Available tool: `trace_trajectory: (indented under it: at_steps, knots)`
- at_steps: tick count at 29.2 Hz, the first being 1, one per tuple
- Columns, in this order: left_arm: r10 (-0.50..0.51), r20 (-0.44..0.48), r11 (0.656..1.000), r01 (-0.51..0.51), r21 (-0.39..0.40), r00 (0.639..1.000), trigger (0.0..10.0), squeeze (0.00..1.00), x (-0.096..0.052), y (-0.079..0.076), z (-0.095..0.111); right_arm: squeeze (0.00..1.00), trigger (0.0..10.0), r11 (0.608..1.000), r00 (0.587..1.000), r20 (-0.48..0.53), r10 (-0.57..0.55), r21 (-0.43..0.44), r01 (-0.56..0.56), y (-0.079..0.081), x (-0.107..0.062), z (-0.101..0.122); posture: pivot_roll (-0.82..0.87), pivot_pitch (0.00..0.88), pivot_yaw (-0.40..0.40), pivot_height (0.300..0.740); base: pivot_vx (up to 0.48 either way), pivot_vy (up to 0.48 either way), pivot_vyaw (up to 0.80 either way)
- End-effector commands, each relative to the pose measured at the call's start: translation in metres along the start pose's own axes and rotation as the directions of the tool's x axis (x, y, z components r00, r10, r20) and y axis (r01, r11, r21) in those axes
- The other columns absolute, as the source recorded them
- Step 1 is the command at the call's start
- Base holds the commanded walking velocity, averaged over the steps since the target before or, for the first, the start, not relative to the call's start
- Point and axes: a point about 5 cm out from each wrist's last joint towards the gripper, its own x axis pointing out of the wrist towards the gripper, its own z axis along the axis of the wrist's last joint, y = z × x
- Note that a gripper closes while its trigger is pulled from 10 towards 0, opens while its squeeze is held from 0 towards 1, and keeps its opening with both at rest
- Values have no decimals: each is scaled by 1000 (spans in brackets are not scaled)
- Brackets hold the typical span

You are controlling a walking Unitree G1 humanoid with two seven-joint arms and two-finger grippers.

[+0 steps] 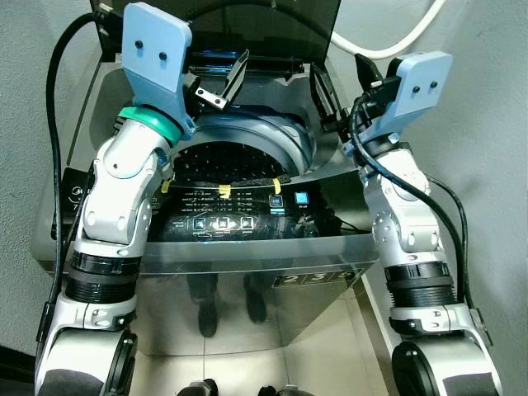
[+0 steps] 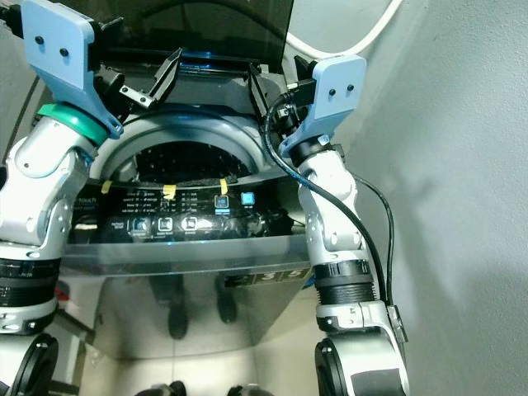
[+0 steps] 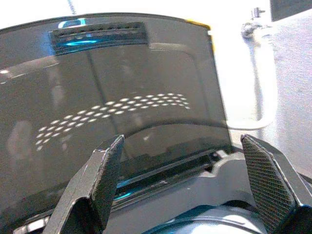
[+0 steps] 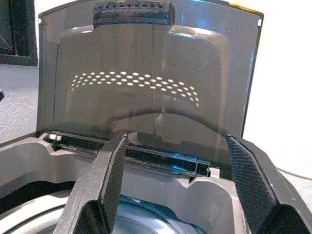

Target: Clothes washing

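**Open washer, both arms raised**

Grey walls enclose our washing machine (image 1: 247,247), its lid (image 4: 146,83) upright so the drum (image 1: 235,161) is reachable. We hold our left gripper (image 1: 221,82) and right gripper (image 1: 330,99) above it, fingers spread, gripping nothing. No clothes visible.

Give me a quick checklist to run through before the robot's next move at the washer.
1. Lid raised: ok, it stands upright behind the drum.
2. Drum opening unblocked: ok.
3. Left gripper free: ok, open, holding nothing, above the drum's rear rim.
4. Right gripper free: ok, open, holding nothing.
5. Clothes in the drum: cannot tell, the inside is dark.
6. Panel powered: ok, two blue lights glow.
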Motion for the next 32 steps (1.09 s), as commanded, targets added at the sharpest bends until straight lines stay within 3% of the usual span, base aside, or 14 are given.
trace_trajectory:
  at_steps: [1,4,9,32]
  knots:
    - [21,-16,1000,-22,-7,1000,10000,0,-2,3,-5,0,10000,1000,1000,5,-9,6,9,0,-3,1,42,90,-16,740,0,0,0]
    - [86,-36,995,-88,-47,996,10000,0,-4,15,-9,0,10000,1000,1000,-1,-18,7,18,-1,-3,0,42,93,-20,740,0,0,0]
    - [128,-48,989,-131,-64,991,10000,0,-6,22,-11,0,10000,1000,1000,1,-22,10,22,-1,-3,0,38,93,-24,740,0,0,0]
    - [161,-47,985,-163,-63,986,10000,0,-7,23,-10,0,10000,1000,1000,-4,-6,-5,6,4,-2,1,36,99,-28,740,-285,0,0]
